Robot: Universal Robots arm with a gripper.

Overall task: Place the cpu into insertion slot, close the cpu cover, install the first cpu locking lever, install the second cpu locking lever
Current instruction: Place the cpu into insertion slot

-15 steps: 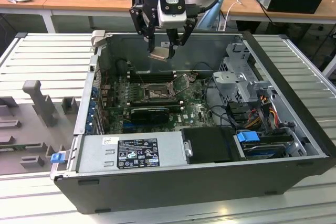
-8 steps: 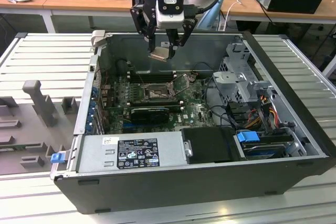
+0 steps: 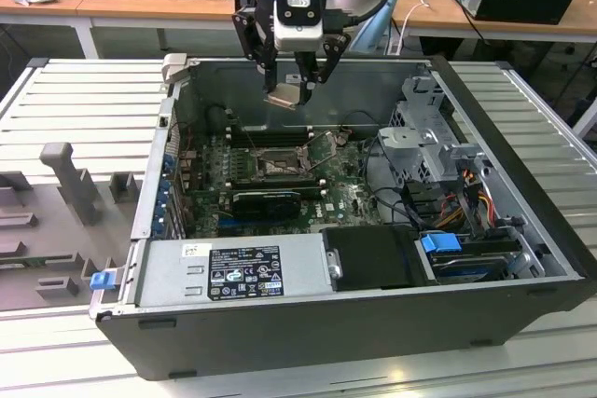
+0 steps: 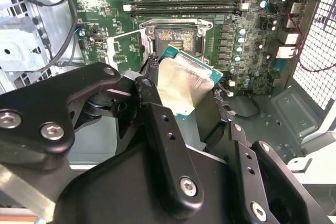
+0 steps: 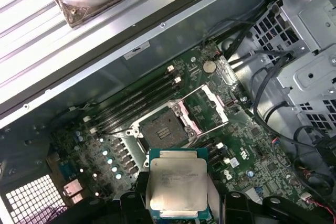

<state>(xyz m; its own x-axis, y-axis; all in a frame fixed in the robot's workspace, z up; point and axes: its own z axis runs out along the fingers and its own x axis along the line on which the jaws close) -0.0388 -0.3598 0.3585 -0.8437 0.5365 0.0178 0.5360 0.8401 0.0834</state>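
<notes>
As it hovers, the end effector (image 3: 290, 88) clamps the cpu (image 5: 177, 188).

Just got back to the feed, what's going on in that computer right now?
The gripper is shut on the cpu and holds it in the air above the open computer case, over the motherboard. Below it, the insertion slot is bare and the cpu cover stands swung open beside it. The chip is not yet seated, but it has been picked up.
</notes>
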